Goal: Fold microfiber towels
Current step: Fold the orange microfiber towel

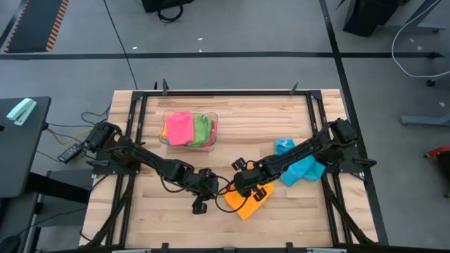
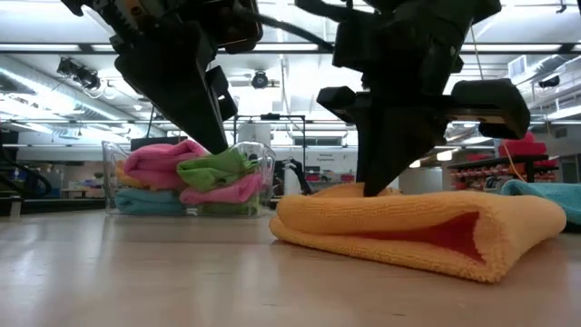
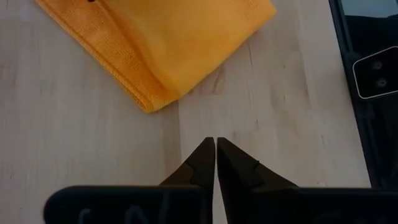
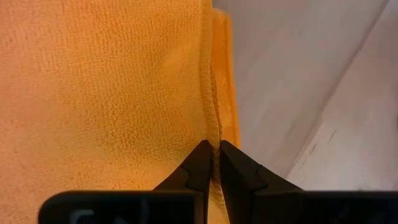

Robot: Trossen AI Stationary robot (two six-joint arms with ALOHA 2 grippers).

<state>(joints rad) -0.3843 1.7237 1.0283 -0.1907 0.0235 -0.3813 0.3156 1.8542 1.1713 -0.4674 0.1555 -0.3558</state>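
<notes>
An orange-yellow microfiber towel (image 1: pixel 247 204) lies folded on the table near the front middle; its fold faces the low view (image 2: pixel 427 227). My right gripper (image 4: pixel 214 146) comes down on the towel's top and is shut on a hemmed edge there. My left gripper (image 3: pixel 215 142) is shut, with nothing between its fingers, over bare wood just left of the towel (image 3: pixel 161 43). Blue towels (image 1: pixel 299 167) lie crumpled at the right, under the right arm. My right gripper pinches a hemmed edge of the orange towel's upper layer (image 4: pixel 210 121) between its two fingertips. The fingers slant steeply down from above and lie along that edge. The towel stays folded and flat on the table (image 2: pixel 399 195).
A clear bin (image 1: pixel 188 131) holding pink and green towels stands at the back centre-left. Black frame rails (image 1: pixel 133 140) run along the table's left and right sides. Bare wood (image 1: pixel 295 218) shows in front of the blue towels.
</notes>
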